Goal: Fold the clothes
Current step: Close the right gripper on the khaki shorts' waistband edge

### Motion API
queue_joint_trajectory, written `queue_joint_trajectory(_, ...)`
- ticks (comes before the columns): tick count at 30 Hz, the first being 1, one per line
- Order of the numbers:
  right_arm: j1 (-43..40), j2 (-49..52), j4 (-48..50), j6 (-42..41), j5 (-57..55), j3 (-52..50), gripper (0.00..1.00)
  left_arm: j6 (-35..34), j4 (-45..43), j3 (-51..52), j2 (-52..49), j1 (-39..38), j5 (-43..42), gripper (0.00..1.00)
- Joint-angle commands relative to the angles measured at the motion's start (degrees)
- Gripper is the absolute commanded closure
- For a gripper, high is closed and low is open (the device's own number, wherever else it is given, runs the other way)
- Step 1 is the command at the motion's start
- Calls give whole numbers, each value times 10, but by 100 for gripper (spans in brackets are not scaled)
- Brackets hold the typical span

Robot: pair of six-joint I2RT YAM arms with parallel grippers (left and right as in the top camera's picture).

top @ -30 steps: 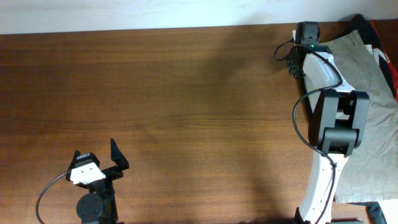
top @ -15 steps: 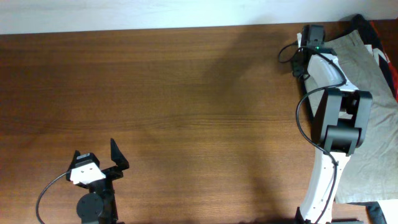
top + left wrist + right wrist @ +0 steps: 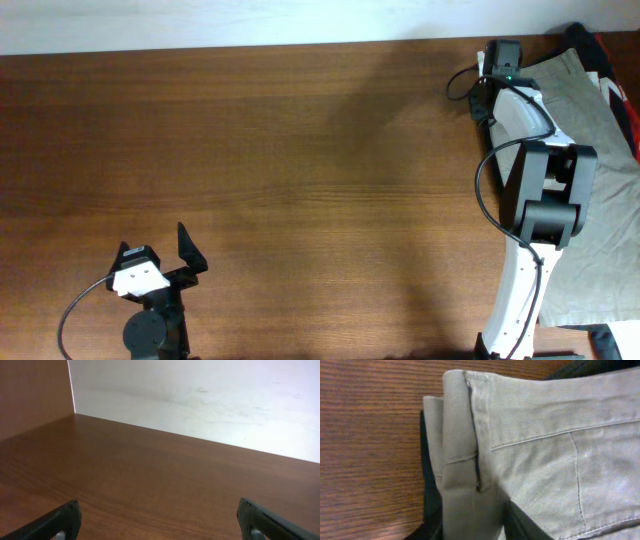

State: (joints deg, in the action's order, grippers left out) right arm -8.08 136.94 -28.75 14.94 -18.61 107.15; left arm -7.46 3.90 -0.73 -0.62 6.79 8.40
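Note:
The khaki-beige shorts (image 3: pixel 605 140) lie spread at the table's right edge, partly under my right arm. My right gripper (image 3: pixel 499 58) sits at their far left corner. In the right wrist view its two dark fingers (image 3: pixel 472 525) are closing on a folded strip of the waistband (image 3: pixel 460 435), with a seam and the flat cloth of the shorts (image 3: pixel 555 430) to the right. My left gripper (image 3: pixel 186 254) is open and empty at the near left, far from the shorts. In the left wrist view its fingertips (image 3: pixel 160 520) frame bare wood.
Dark cloth and a red striped item (image 3: pixel 612 55) lie under the shorts at the far right corner. The brown wooden table (image 3: pixel 300 150) ends at a white wall (image 3: pixel 200 400) along the far side.
My right gripper has moved down a little onto the shorts' corner and is closing. The left arm has not moved.

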Motion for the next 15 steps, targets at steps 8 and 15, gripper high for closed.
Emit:
queue_joint_trajectory(8,3,-5,6,-46,0,19,76,9,1,2,3,2,0,1)
queue_joint_trajectory(15,3,-14,0,-50,0,31,83,9,1,2,3,2,0,1)
